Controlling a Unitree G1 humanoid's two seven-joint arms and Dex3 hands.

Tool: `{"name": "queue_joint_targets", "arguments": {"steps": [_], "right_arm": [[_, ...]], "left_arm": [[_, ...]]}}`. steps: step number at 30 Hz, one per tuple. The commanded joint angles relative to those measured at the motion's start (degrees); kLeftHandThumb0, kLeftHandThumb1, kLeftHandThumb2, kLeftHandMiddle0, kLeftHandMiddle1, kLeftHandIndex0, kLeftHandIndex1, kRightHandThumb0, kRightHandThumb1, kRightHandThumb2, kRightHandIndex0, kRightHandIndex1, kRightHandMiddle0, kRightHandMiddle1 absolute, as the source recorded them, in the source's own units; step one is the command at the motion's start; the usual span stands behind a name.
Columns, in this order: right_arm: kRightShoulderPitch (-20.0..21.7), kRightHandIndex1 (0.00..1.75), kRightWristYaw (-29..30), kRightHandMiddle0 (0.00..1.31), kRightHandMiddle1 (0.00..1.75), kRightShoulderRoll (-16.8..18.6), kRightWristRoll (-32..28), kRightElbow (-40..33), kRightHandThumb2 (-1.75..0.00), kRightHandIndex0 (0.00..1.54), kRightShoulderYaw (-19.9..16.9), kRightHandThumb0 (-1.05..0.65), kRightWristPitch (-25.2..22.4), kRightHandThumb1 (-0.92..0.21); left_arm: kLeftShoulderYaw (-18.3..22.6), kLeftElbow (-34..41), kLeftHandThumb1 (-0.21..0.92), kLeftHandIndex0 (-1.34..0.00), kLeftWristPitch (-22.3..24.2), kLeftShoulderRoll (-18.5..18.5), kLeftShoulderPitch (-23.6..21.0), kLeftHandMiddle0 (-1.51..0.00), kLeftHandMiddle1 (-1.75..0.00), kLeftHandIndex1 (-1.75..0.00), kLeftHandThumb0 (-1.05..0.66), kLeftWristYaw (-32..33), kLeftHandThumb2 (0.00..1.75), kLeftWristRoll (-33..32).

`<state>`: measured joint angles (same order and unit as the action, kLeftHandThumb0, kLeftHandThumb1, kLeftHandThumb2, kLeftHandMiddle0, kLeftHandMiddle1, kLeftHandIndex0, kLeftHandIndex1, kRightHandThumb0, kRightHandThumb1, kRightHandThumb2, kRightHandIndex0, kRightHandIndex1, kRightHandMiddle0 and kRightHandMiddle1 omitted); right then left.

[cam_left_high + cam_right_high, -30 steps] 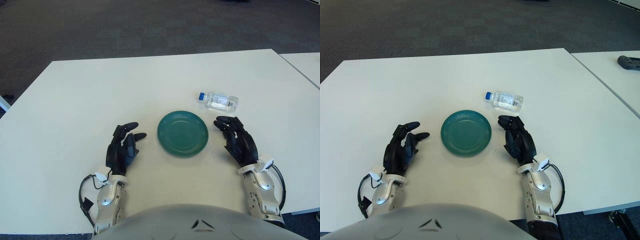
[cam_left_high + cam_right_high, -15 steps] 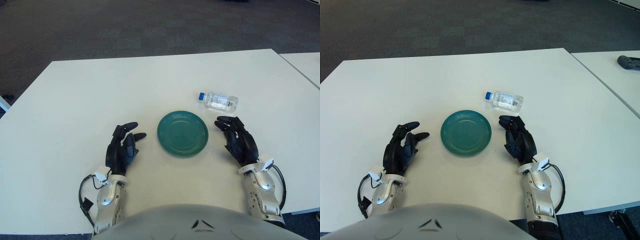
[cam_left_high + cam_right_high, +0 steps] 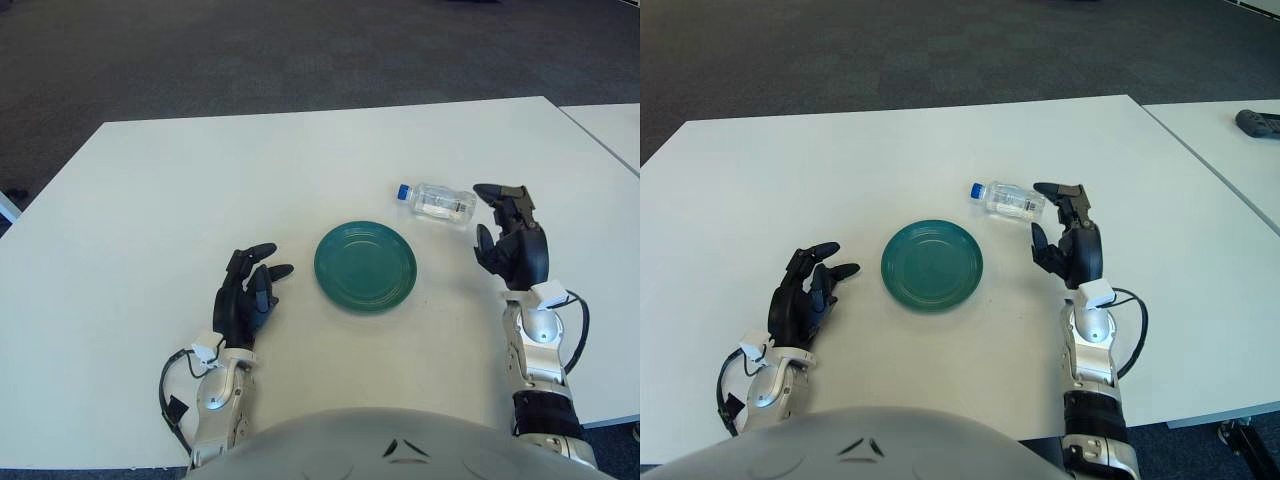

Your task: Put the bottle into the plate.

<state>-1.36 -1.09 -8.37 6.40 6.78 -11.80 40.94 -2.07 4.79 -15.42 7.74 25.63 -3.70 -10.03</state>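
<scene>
Looking from your left across the white table [image 3: 150, 200], you see the left hand [image 3: 244, 297] beside the green plate [image 3: 365, 266], on its left, fingers loosely spread and holding nothing. At centre the plate sits bare, and just behind it to the right the clear bottle [image 3: 435, 201] lies on its side, blue cap pointing left. Your right hand [image 3: 512, 240] is raised just beside the bottle's base, fingers open, gripping nothing.
</scene>
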Motion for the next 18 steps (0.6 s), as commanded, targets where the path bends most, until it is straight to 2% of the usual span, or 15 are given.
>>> {"name": "queue_joint_targets", "arguments": {"steps": [1, 3, 8, 10, 14, 18], "right_arm": [[1.4, 0.93, 3.8, 0.11, 1.25, -2.3, 6.5, 1.8, -0.44, 0.34, -1.2, -0.62, 3.1, -0.89], [4.0, 0.9, 8.7, 0.07, 1.19, -4.6, 14.7, 2.6, -0.42, 0.31, -2.1, -0.66, 3.2, -0.91], [8.1, 0.78, 16.5, 0.03, 1.08, -7.2, 27.2, 1.6, -0.42, 0.3, -0.9, -0.73, 0.6, -0.92], [9.7, 0.72, 17.4, 0.02, 1.04, -8.9, 30.8, 1.3, -0.42, 0.3, 0.5, -0.75, -1.0, -0.92], [10.2, 0.53, 18.0, 0.0, 0.96, -11.6, 35.4, 0.4, -0.39, 0.32, 2.7, -0.8, -3.8, -0.92], [12.3, 0.38, 16.3, 0.0, 0.88, -13.5, 39.9, -1.2, -0.37, 0.32, 6.2, -0.83, -8.7, -0.92]], "left_arm": [[-0.1, -1.3, 0.92, -0.33, 0.4, 0.3, 0.4, -0.57, -1.12, -1.15, -0.72, 0.3, 0.63, 0.3], [-0.1, -2.1, 0.92, -0.33, -0.2, 0.1, 0.0, -0.57, -1.12, -1.15, -0.72, 0.0, 0.64, 0.4], [-0.1, -2.9, 0.92, -0.34, -0.4, 0.0, -0.5, -0.58, -1.14, -1.16, -0.71, -0.2, 0.66, 0.1], [0.0, -3.6, 0.92, -0.34, -0.6, -0.2, -0.9, -0.58, -1.14, -1.16, -0.71, -0.5, 0.66, 0.0], [0.1, -4.3, 0.92, -0.35, -1.0, -0.4, -1.3, -0.58, -1.15, -1.17, -0.71, -0.9, 0.66, -0.2], [0.2, -4.6, 0.92, -0.35, -1.4, -0.3, -1.6, -0.58, -1.15, -1.17, -0.7, -1.0, 0.67, -0.4]]}}
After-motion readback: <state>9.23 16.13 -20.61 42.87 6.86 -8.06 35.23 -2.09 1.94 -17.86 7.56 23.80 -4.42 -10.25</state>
